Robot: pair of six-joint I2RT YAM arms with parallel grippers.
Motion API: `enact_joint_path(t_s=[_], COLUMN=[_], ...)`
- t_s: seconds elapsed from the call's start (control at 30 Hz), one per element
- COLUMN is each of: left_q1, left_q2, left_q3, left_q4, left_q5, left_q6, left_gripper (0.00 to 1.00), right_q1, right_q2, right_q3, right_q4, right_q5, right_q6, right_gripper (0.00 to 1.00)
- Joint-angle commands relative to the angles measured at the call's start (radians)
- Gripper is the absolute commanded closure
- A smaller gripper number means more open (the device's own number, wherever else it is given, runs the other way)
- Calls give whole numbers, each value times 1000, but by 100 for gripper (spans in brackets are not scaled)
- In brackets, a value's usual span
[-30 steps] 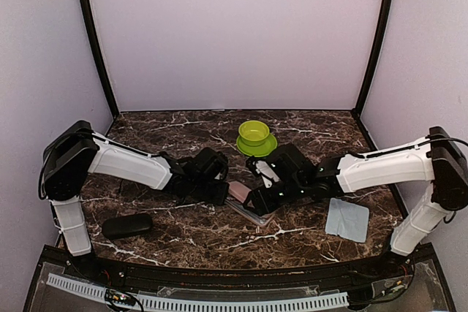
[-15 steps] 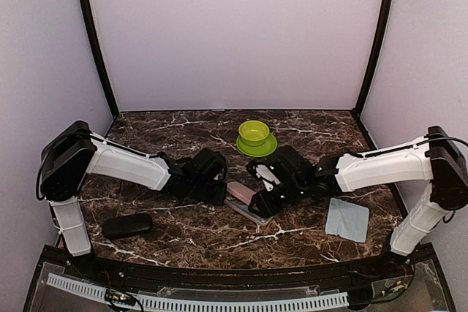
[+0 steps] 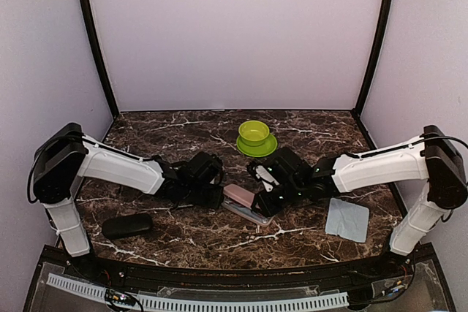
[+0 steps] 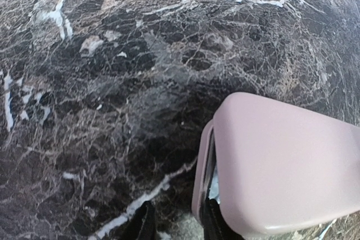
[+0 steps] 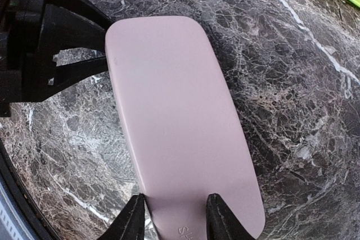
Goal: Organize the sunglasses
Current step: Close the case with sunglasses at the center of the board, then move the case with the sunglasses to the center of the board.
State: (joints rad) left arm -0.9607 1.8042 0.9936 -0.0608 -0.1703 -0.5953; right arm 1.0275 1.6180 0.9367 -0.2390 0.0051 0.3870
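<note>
Two tools meet at the pink case lying mid-tabletop. We see the left tool released, fingers parted at the case's left end. The right tool straddles the opposite end, and we cannot tell whether it grips. The part-open lid shows us some of the case's inside.

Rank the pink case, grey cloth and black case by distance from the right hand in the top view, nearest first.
From the right hand:
1. pink case: at its fingertips, mid-table.
2. grey cloth: off to the right, towards the front edge.
3. black case: far across on the left, front.
</note>
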Motion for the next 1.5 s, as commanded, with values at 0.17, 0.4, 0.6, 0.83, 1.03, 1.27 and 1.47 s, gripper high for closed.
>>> enact_joint_path(t_s=[0.17, 0.4, 0.6, 0.83, 1.03, 1.27, 1.47], left_q1=[-16, -24, -29, -29, -28, -29, -28], left_q2=[-94, -137, -191, -232, -231, -212, -209], left_q3=[-70, -118, -154, -151, -122, -106, -102], left_q4=[-37, -42, -47, -54, -67, -64, -60], left_q5=[-43, -57, -67, -86, -100, -88, -82], left_q6=[-21, -33, -32, 1, 31, 43, 50], left_gripper=[66, 63, 57, 46, 44, 44, 44], right_q1=[20, 31, 36, 36, 35, 36, 36], right_q2=[31, 30, -15, -7, 64, 120, 137], right_q3=[1, 2, 18, 66, 103, 106, 90], right_q4=[-10, -11, -46, -170, -186, -171, -163], right_q5=[5, 9, 64, 122, 95, 99, 101], right_q6=[28, 35, 25, -33, -76, -82, -83], right_gripper=[63, 62, 39, 15, 13, 22, 25])
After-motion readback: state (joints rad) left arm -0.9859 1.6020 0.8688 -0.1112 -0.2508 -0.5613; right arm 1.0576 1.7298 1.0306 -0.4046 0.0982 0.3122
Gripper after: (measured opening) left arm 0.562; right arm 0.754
